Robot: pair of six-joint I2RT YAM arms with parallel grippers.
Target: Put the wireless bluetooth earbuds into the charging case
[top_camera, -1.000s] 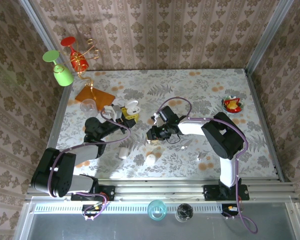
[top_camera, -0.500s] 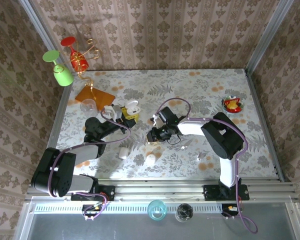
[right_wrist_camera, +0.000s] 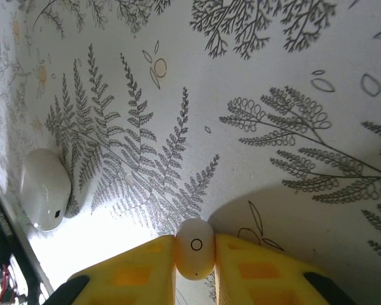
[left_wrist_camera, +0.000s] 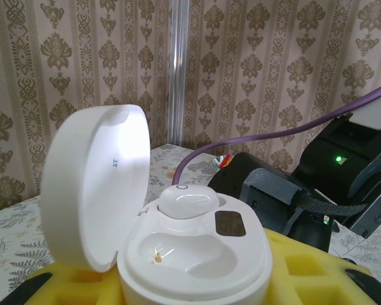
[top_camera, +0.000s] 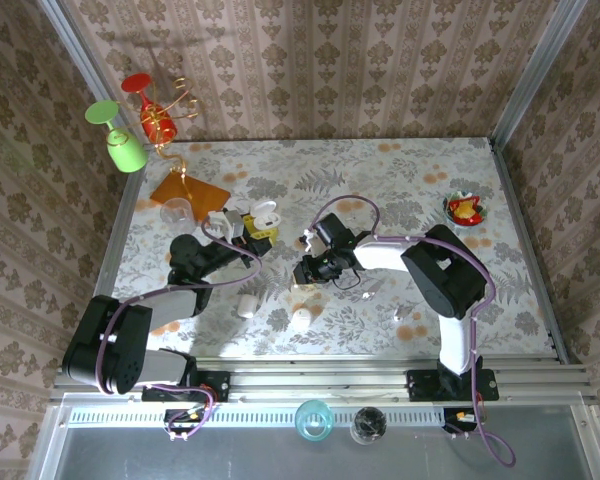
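Since the earlier frame the right fingers (right_wrist_camera: pixel 140 270) have drawn closer together on the earbud (right_wrist_camera: pixel 195 254); we note no shift in the left arm. We judge the step in hand to be lifting this earbud off the table (right_wrist_camera: pixel 273 76) and carrying it to the charging case (left_wrist_camera: pixel 197 267).

To do it well, we advise a straight rise with the pinch unchanged, because the piece is smooth, rounded and caught only at the pad tips. It then goes down into the empty socket (left_wrist_camera: pixel 178 251), beside the seated earbud (left_wrist_camera: pixel 189 200).

- Right gripper (right_wrist_camera: pixel 195 244): nearly closed, pinching the earbud between its yellow pads.
- Left gripper (left_wrist_camera: pixel 193 283): part closed, clasping the open case upright between its pads (left_wrist_camera: pixel 311 267), with the lid (left_wrist_camera: pixel 92 184) tipped back.

A closed spare case (right_wrist_camera: pixel 46 189) lies on the table, ahead of the right fingertips and off to one side.
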